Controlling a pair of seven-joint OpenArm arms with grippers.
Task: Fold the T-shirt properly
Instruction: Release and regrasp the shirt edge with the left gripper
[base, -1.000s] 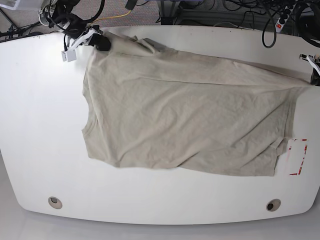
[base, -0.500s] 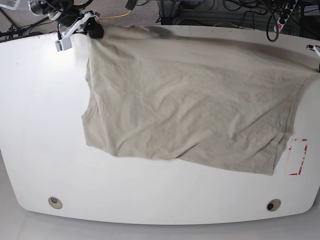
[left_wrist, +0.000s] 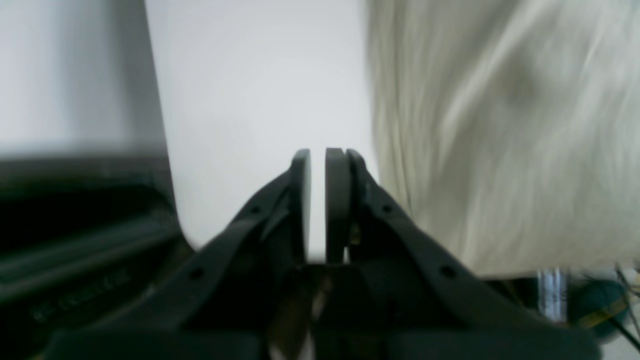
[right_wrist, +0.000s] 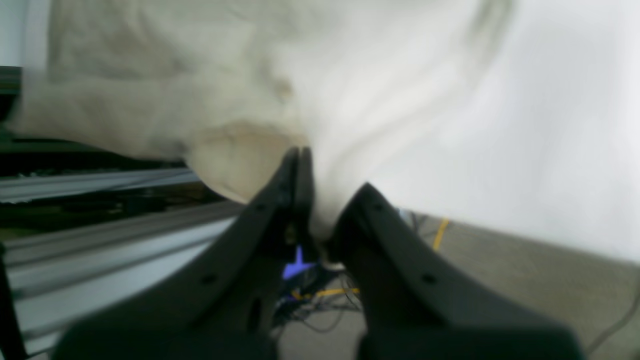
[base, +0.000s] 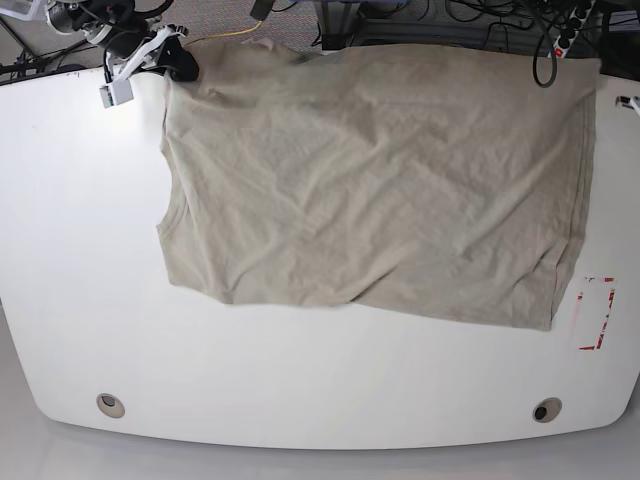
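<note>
The beige T-shirt (base: 380, 180) lies spread over the white table (base: 80, 250), its far edge lifted past the table's back edge. At the back left, my right gripper (base: 180, 62) is shut on one far corner. The right wrist view shows bunched cloth (right_wrist: 200, 75) pinched in that gripper (right_wrist: 330, 175). My left gripper (left_wrist: 317, 150) is shut to a thin slit, with nothing in it and the shirt (left_wrist: 500, 125) lying beyond it, to the right. In the base view the shirt's far right corner (base: 596, 62) lies free at the table's back edge, and the left gripper itself is almost off the right edge.
A red-marked label (base: 595, 312) lies on the table by the shirt's near right corner. Two round grommets (base: 110, 405) (base: 546, 410) sit near the front edge. Cables and a power strip (base: 565, 35) run behind the table.
Both grippers moved toward the back of the table, lifting the shirt's far edge. The right corner swung back, and the cloth now lies flatter.
</note>
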